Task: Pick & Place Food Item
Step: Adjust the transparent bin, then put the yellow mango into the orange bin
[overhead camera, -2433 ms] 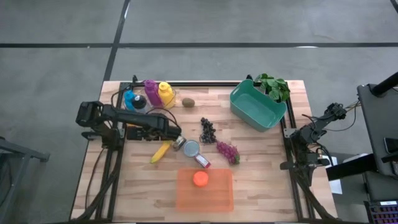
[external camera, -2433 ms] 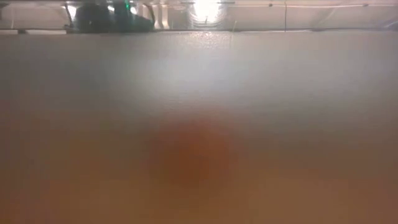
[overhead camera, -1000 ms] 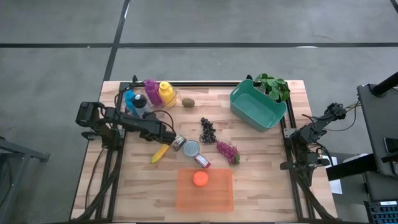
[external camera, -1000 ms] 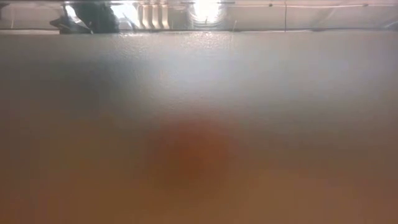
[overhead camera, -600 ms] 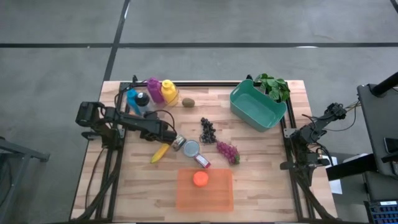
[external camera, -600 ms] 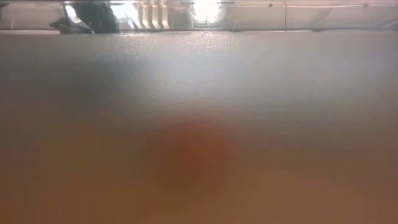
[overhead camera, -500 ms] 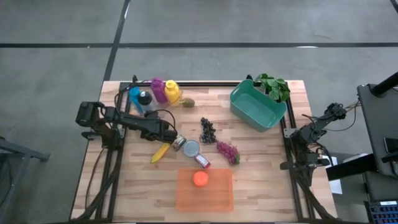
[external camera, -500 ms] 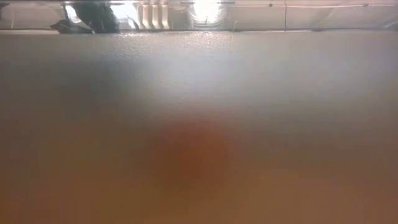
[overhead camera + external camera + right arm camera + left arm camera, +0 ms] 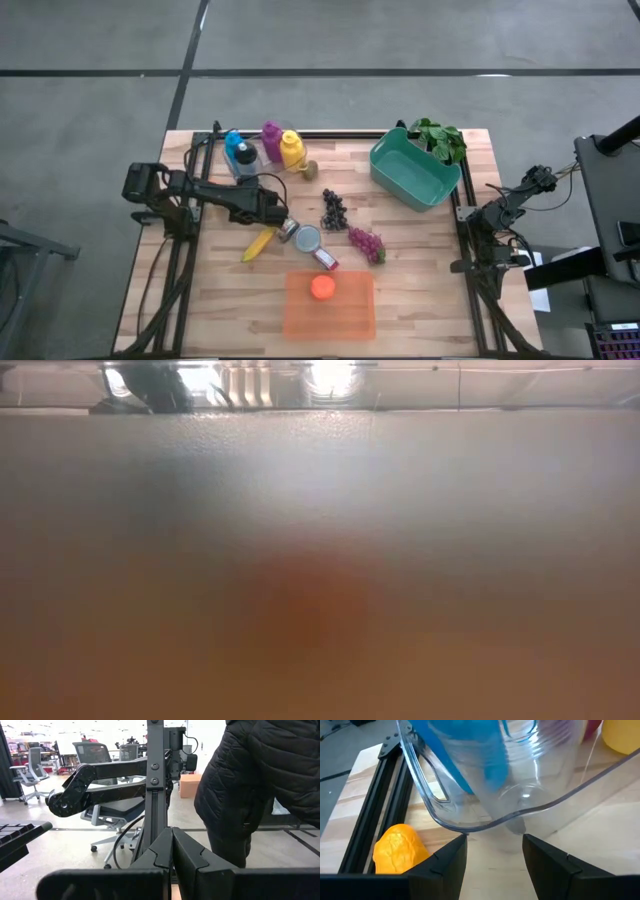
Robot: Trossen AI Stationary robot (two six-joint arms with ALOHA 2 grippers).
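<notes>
My left gripper [image 9: 494, 845] is open and low over the table. Just ahead of its fingertips is the rounded upper edge of a clear container [image 9: 485, 822] holding blue, black-capped, purple and yellow bottles [image 9: 268, 148]. My left arm [image 9: 235, 198] reaches in from the table's left side. The loose food lies on the wood: a banana [image 9: 258, 243], a kiwi [image 9: 311, 168] beside the yellow bottle, dark grapes [image 9: 333, 208] and purple grapes [image 9: 366, 243]. An orange fruit [image 9: 322, 288] sits on the orange tray [image 9: 350, 315]. My right gripper [image 9: 172, 847] is shut, parked off the table's right edge [image 9: 505, 205]. My left gripper: its open fingers stand at the clear container's upper edge, coming at it slanted down from the near side. One fingertip [image 9: 460, 842] sits right at that edge. I cannot tell whether it touches.
Two cans [image 9: 298, 235] and a small red one [image 9: 325, 260] lie mid-table. A teal bin [image 9: 414, 170] and leafy greens [image 9: 440, 138] stand far right. An orange-yellow lump [image 9: 400, 847] lies by the left frame rail [image 9: 375, 805]. A blurred orange surface [image 9: 310, 610] blocks the low view. A person [image 9: 270, 780] stands beyond the right arm.
The clear container with its four bottles has slid along the far edge toward the table's right, and the yellow bottle now stands against the kiwi. My left arm has swung slightly toward the far edge.
</notes>
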